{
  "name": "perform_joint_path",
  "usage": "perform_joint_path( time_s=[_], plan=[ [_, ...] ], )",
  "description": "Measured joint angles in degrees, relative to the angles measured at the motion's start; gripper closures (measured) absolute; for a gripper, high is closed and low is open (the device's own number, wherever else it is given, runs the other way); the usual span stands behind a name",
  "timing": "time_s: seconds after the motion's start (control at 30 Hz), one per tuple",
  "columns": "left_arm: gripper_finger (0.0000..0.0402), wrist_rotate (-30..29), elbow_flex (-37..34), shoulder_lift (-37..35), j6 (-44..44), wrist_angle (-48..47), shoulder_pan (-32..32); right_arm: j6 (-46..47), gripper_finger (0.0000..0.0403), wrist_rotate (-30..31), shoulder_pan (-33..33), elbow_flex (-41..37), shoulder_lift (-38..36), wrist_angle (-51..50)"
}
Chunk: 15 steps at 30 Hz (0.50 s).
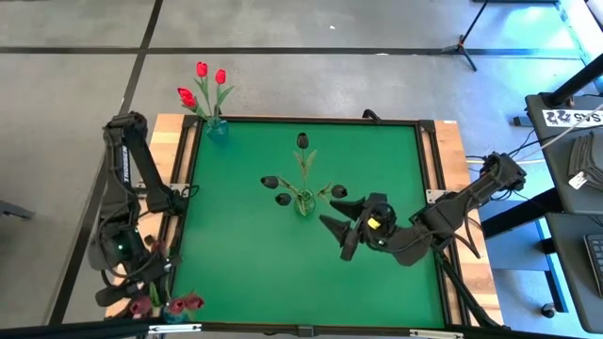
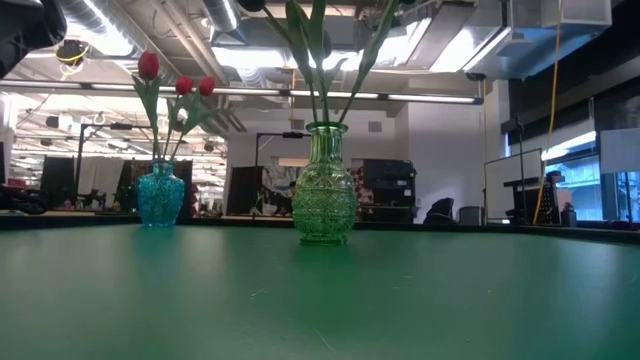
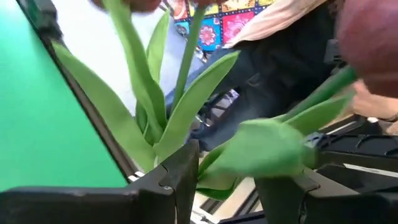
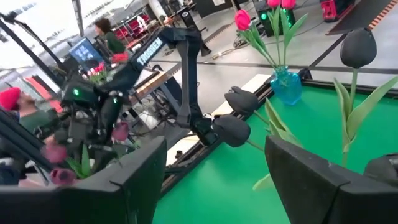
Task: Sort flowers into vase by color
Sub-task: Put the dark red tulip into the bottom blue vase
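Observation:
A blue vase [image 1: 216, 126] with three red tulips [image 1: 201, 85] stands at the table's far left corner. A green vase [image 1: 304, 202] at the middle holds several near-black tulips [image 1: 302, 140]; it also shows in the low view [image 2: 324, 198]. Maroon tulips [image 1: 186, 302] stand off the table's near left corner. My left gripper [image 1: 155, 282] is among them, its fingers partly apart on either side of a green leaf [image 3: 261, 152] and stem [image 3: 323, 93]. My right gripper [image 1: 341, 224] is open and empty just right of the green vase. My left gripper has a maroon tulip's folded leaf [image 3: 249, 155] and stem between its two fingers [image 3: 183, 177]. I cannot tell whether the fingers touch them.
The green mat [image 1: 245, 254] is framed by a dark rail with wooden strips at both sides. My left arm [image 4: 149, 56] shows in the right wrist view. People [image 4: 9, 99] are beyond the table's left side. Cloth of a person [image 3: 273, 62] is close behind the maroon tulips.

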Motion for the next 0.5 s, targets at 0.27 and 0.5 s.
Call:
perform_joint_path(
  time_s=[0.27, 0.5],
  plan=[
    [0.026, -0.65, 4.62, -1.05, 2.38, -11.74, 0.04, -1.21, 0.0132, -0.24, 0.0, 0.0, 1.34, -2.01],
    [0.026, 1.54, 4.62, -0.98, -5.69, -13.21, 0.04, -0.15, 0.0132, -0.62, 0.0, -0.02, 2.02, -4.22]
  ],
)
